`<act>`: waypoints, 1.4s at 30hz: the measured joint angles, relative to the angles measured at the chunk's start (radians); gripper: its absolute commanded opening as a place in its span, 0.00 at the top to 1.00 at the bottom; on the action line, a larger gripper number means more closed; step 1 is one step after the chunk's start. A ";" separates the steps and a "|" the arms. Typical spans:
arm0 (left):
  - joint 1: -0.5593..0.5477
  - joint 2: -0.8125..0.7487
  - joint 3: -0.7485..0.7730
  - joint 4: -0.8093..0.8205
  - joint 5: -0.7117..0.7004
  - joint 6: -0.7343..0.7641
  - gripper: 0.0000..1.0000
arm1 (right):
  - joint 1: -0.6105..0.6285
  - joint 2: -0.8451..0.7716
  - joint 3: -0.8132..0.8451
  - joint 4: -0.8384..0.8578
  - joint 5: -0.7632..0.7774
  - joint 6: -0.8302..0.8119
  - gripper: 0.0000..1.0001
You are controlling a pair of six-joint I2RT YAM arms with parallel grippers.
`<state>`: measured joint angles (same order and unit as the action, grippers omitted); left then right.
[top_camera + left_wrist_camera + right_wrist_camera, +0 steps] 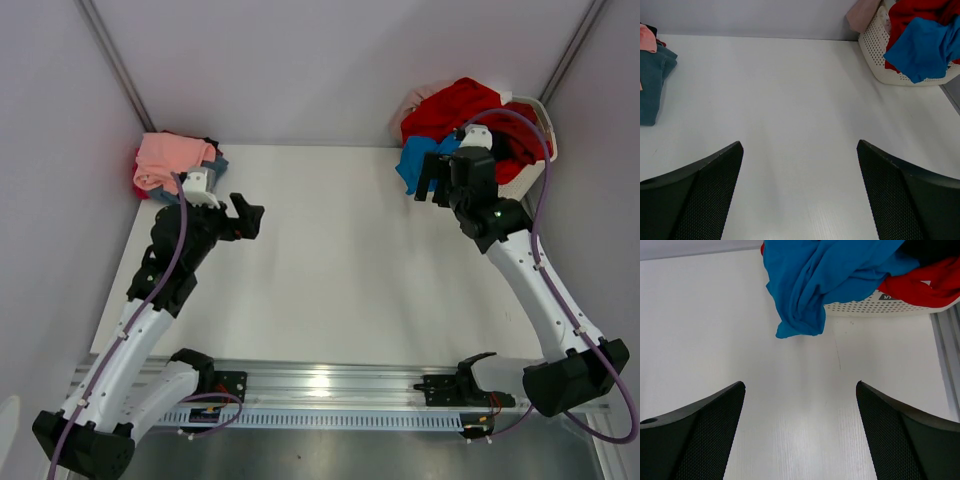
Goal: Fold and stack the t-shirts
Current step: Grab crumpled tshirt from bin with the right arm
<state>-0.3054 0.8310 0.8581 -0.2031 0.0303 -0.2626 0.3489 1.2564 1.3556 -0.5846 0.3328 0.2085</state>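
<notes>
White bench (340, 260) lies under both my arms. My left end effector (799, 146) and my right end effector (800, 385) hang above it, fingers apart. Far right, a bright blue cloth t-shirt (815, 280) drapes over a white perforated plastic basket (880, 55) holding a red t-shirt (465, 110). Far left, a folded salmon pink t-shirt (170, 158) tops a slate blue t-shirt (652, 85).

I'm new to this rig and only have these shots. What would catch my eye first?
The white basket in the table's far right corner, heaped with red cloth, stands out, with a bright blue t-shirt spilling over its rim. At the far left corner sits a small pile topped by a salmon pink tee. The left gripper and right gripper are both open over the white table.
</notes>
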 measured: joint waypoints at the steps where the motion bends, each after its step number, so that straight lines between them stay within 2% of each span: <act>1: -0.001 0.001 0.000 0.000 0.000 0.000 0.01 | 0.001 0.000 0.000 0.000 0.000 0.000 0.03; 16: -0.016 0.027 0.000 0.000 -0.002 0.000 0.01 | 0.036 0.016 -0.018 0.020 0.068 -0.021 0.05; 28: -0.031 0.032 0.000 0.000 -0.038 0.001 0.01 | 0.031 0.329 0.192 -0.014 0.167 -0.023 0.09; 33: -0.033 0.032 -0.002 0.001 -0.055 0.001 0.01 | 0.020 0.414 0.267 -0.019 0.202 -0.011 0.15; 37: -0.033 0.032 -0.002 0.005 -0.060 0.001 0.01 | 0.014 0.468 0.276 -0.029 0.225 0.004 0.15; 40: -0.033 0.032 -0.002 0.007 -0.064 0.001 0.01 | 0.011 0.514 0.276 -0.040 0.230 0.010 0.24; 42: -0.033 0.032 -0.002 0.007 -0.066 0.001 0.01 | 0.009 0.534 0.276 -0.045 0.229 0.012 0.42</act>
<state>-0.3382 0.8635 0.8558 -0.1959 -0.0357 -0.2619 0.3580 1.7905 1.6314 -0.6300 0.5613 0.2207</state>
